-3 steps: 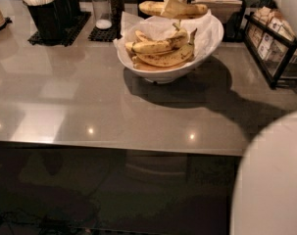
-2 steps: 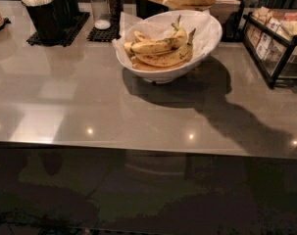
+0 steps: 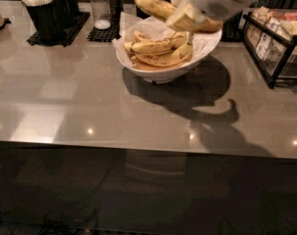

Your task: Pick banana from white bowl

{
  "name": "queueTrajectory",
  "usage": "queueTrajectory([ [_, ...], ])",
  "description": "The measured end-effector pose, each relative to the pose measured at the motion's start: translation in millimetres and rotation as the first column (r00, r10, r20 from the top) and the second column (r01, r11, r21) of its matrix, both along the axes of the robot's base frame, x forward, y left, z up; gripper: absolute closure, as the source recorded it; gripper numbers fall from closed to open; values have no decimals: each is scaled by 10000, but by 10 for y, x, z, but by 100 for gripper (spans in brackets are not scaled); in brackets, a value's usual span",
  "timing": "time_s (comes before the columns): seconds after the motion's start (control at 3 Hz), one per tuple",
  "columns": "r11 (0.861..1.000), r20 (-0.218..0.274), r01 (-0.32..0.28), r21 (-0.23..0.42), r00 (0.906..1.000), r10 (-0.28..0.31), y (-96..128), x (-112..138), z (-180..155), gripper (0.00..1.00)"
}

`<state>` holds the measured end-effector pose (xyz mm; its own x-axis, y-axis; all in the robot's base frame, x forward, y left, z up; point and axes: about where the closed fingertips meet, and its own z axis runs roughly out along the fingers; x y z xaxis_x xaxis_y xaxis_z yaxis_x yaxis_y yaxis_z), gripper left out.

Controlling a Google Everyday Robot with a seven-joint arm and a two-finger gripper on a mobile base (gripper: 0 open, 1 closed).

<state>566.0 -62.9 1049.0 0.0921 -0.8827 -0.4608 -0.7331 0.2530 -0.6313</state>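
Observation:
The white bowl (image 3: 160, 73) stands on the grey counter at the back middle, lined with white paper, with several yellow speckled bananas (image 3: 155, 47) lying in it. My gripper (image 3: 188, 16), white, reaches in from the top right and is shut on one banana (image 3: 155, 6). It holds that banana in the air above the bowl's back right rim, clear of the others. The banana's right end shows below the gripper.
A black caddy with white items (image 3: 44, 10) and two shakers (image 3: 102, 8) on black mats stand at the back left. A black wire rack of packets (image 3: 275, 40) stands at the right. The counter's front edge (image 3: 138, 145) runs across the view.
The white arm part at the lower right has left the view. The gripper with the banana now shows lower and further right, over the bowl's back right rim.

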Motion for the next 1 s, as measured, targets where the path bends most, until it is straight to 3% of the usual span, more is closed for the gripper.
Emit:
queueTrajectory([
  [0.33,9983,-125,-260,514,9996,267,-215,-196,-586,100],
  [0.67,9899,-632,-564,1303,9959,651,-431,-386,-1004,100],
  [1.0,9711,-574,-1208,2056,9892,1352,-442,-635,-1137,100],
])
